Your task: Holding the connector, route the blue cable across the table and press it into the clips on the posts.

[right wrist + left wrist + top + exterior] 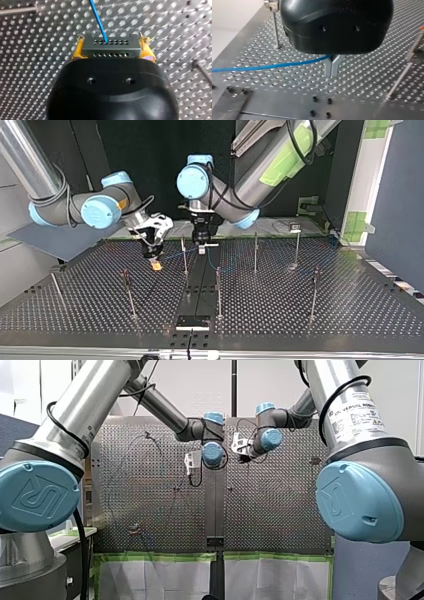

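Observation:
In the right wrist view my right gripper (113, 48) is shut on a grey perforated connector (110, 52), its yellow pads (78, 50) on both sides. The blue cable (98, 17) leaves the connector and runs ahead over the table. In the left wrist view my left gripper (331, 74) has its metal fingers shut on the blue cable (269, 66) just above the plate. In the top view my right gripper (156, 265) hangs left of a thin post (184, 256), and my left gripper (201, 249) hangs just right of it.
Several thin clip posts (255, 253) stand across the perforated table (350, 310), among them one at the middle front (218, 292) and one at the right (314, 292). A dark centre strip (194, 322) runs between the two plates. A post (276, 30) stands beside my left gripper.

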